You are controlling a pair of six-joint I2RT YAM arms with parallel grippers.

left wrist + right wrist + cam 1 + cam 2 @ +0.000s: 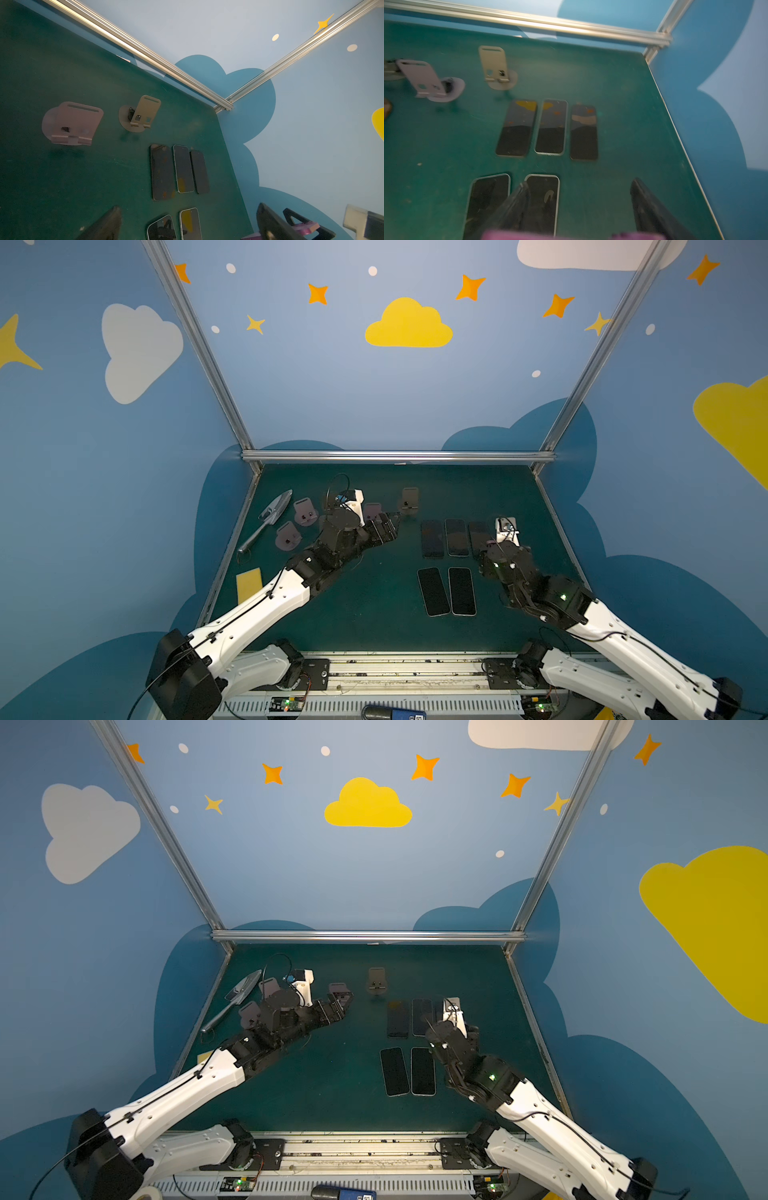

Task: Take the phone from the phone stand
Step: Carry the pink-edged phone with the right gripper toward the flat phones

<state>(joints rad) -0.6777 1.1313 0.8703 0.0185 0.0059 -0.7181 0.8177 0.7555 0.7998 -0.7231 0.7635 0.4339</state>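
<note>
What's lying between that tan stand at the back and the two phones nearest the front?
A row of three phones, flat on the green table; the right wrist view shows it best.

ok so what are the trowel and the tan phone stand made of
The trowel looks like polished bare metal: silvery, with bright glints along blade and handle. The tan phone stand is a thin bent plate with cut slots, matte, no glints; painted metal or plastic, can't tell which.
</note>
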